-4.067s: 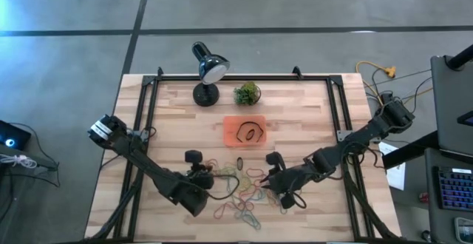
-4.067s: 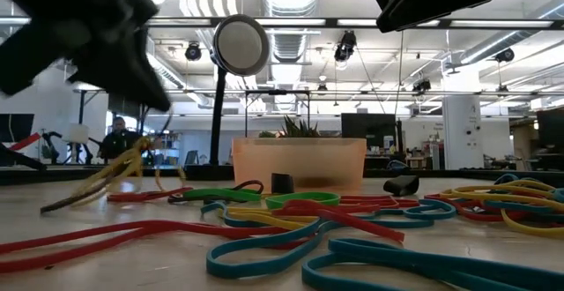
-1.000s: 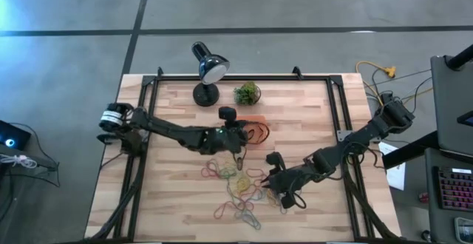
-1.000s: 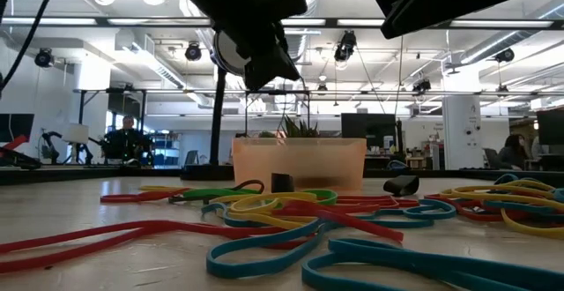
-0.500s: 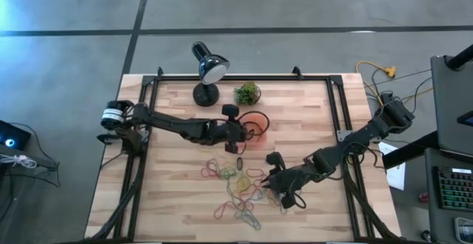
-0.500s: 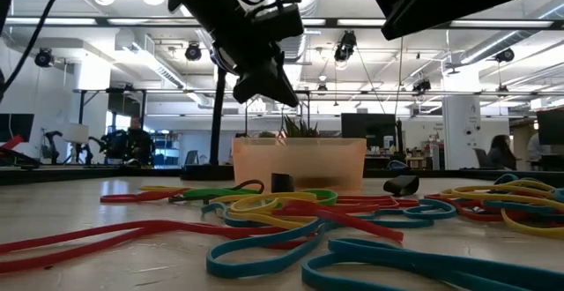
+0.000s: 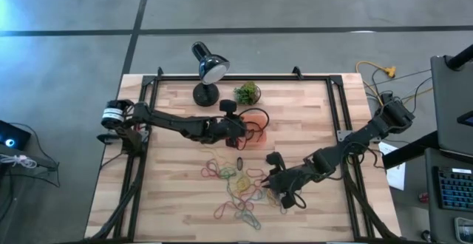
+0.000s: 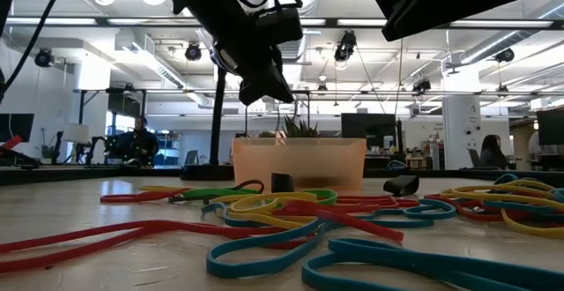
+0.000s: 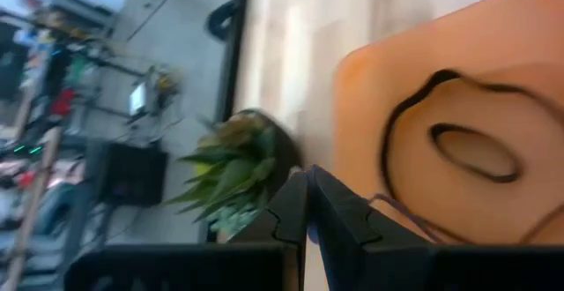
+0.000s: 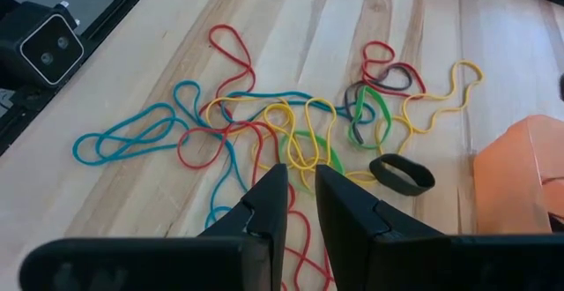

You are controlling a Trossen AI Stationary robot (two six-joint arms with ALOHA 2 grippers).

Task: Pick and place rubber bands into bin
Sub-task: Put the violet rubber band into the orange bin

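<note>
Hovering my left gripper (image 7: 244,131) over the left edge of the bin (image 7: 259,142), I see its fingers pressed together, with thin band strands trailing beneath them into the tray. Dark loops already lie inside. Most rubber bands (image 10: 291,132) remain heaped on the table nearer me, where my right gripper (image 7: 267,185) waits, fingers slightly parted, holding nothing.

Rubber bands (image 8: 291,216) before orange bin (image 8: 300,163)
</note>
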